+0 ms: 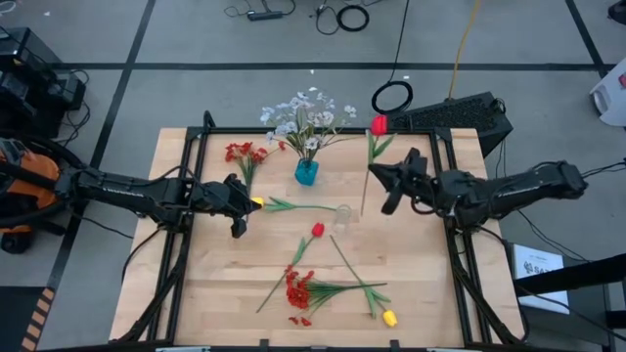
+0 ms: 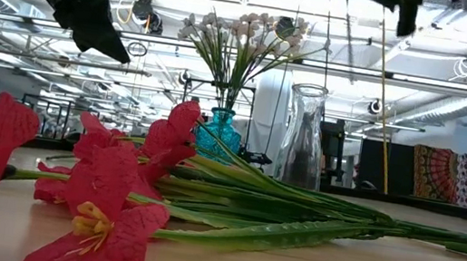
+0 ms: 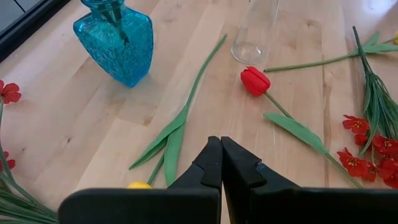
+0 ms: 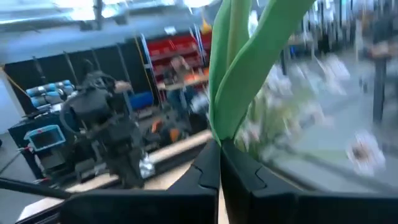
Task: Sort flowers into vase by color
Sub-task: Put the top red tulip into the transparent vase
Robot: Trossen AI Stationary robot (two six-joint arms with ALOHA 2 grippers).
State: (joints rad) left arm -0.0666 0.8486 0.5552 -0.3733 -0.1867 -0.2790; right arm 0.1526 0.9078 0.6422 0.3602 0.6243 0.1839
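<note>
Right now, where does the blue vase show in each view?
High: blue vase sits at the table's far middle, holding the white sprays.
Low: center background, left of the clear vase.
Left wrist: top left, beyond the shut left pincer.
Right wrist: not in it.
Shared landmark: the clear vase, beside it in all three.

White blossom spray: upright in the small blue vase, upper centre of the high view.
Red small-bloom cluster: flat, upper left of the board.
Red tulip: lifted, upper right, stem hanging down and clamped in the right gripper.
Yellow tulip: flat at left centre, stem running right.
Second red tulip: flat at centre, stem slanting to lower left.
Second red cluster: lower centre.
Second yellow tulip: bottom centre-right.
</note>
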